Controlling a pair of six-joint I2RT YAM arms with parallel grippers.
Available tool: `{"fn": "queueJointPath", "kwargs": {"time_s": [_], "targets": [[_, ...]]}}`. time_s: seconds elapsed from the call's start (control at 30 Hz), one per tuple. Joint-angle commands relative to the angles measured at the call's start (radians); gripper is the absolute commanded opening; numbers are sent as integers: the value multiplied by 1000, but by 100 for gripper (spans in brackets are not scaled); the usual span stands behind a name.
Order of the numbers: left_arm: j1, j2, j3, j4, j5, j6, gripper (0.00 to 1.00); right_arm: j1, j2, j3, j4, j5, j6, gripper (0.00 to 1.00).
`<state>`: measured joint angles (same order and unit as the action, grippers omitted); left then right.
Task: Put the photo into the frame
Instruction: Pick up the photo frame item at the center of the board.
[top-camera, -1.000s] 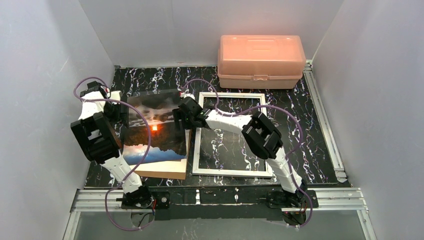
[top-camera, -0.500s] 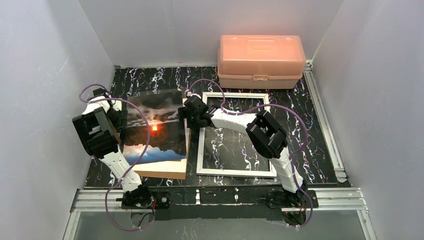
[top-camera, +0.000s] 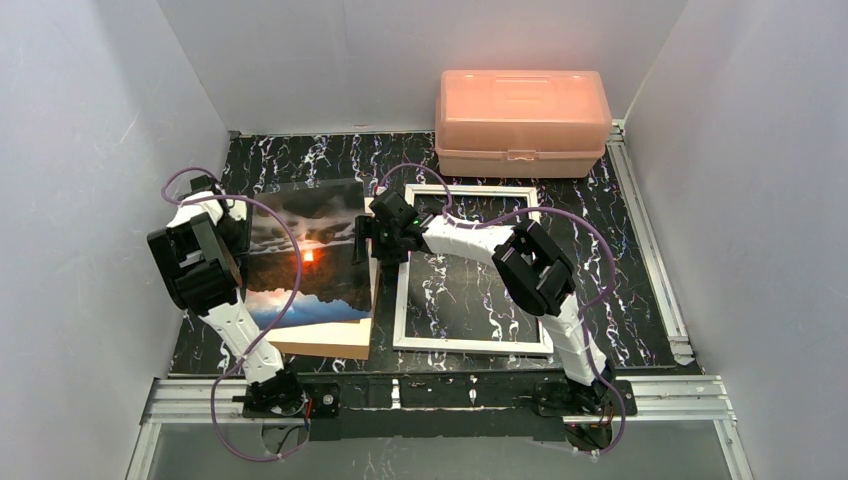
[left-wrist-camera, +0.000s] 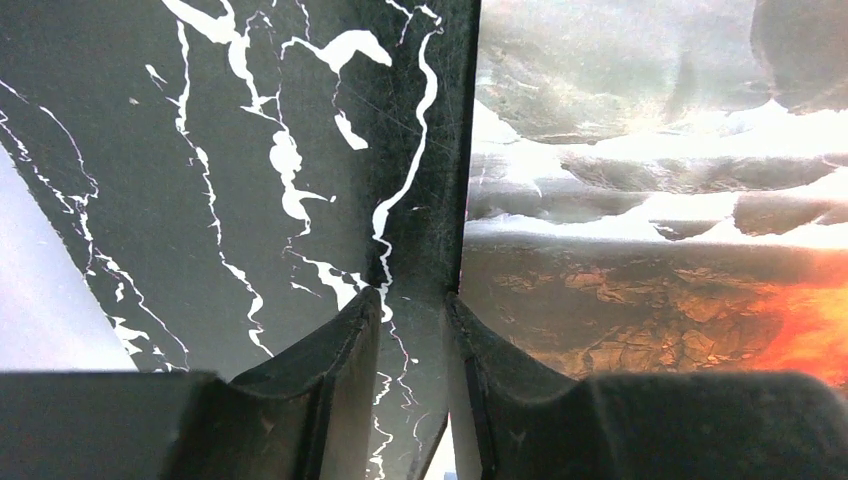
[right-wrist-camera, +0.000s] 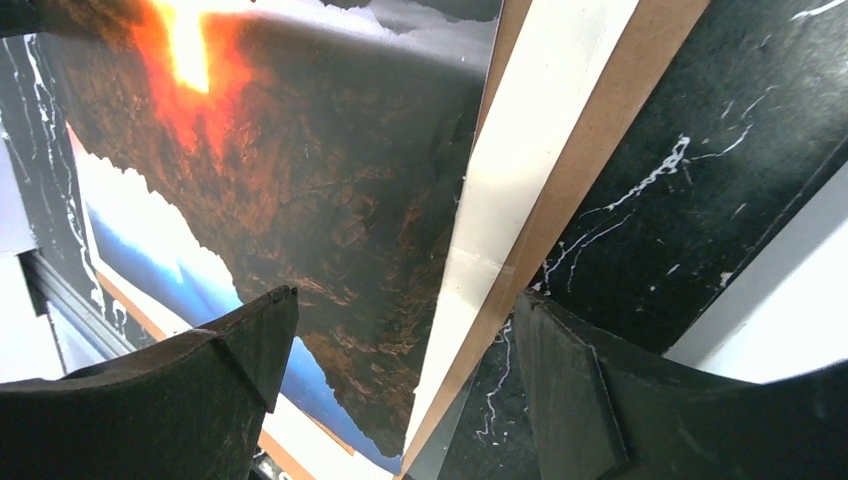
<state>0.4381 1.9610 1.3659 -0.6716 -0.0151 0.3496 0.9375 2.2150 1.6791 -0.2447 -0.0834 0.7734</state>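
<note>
The photo (top-camera: 305, 255), dark clouds with an orange glow, lies on a brown backing board (top-camera: 322, 343) left of centre. To its right the white frame (top-camera: 470, 346) lies flat on the black marble table (top-camera: 600, 290). My left gripper (top-camera: 240, 232) is at the photo's left edge; in the left wrist view its jaws (left-wrist-camera: 412, 300) stand a narrow gap apart, one finger over the photo (left-wrist-camera: 650, 200), one over the table. My right gripper (top-camera: 372, 238) is open wide astride the photo's right edge (right-wrist-camera: 400, 320), with the photo (right-wrist-camera: 330, 200), a white strip and the board (right-wrist-camera: 590, 130) between its fingers.
A pink plastic box (top-camera: 522, 120) stands at the back, just behind the frame. White walls close in the left, right and back. Metal rails (top-camera: 650, 250) run along the table's right side and front. The frame's white edge (right-wrist-camera: 790, 310) lies just right of my right gripper.
The left gripper's jaws have narrowed from wide to a small gap at the photo's left edge. The right gripper has shifted slightly toward the front along the photo's right edge.
</note>
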Motion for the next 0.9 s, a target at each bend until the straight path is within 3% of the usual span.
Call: {"fn": "queueJointPath", "kwargs": {"time_s": [0.0, 0.5, 0.67, 0.87], "targets": [[-3, 74, -37, 5, 53, -9, 26, 2, 17, 29, 4, -96, 52, 86], [-2, 69, -62, -6, 122, -22, 20, -42, -65, -60, 151, -191, 159, 86], [-2, 64, -45, -21, 125, -22, 18, -42, -71, 0, -43, -50, 59, 85], [16, 10, 68, -129, 166, -6, 17, -25, -69, -13, -127, -42, 42, 86]]}}
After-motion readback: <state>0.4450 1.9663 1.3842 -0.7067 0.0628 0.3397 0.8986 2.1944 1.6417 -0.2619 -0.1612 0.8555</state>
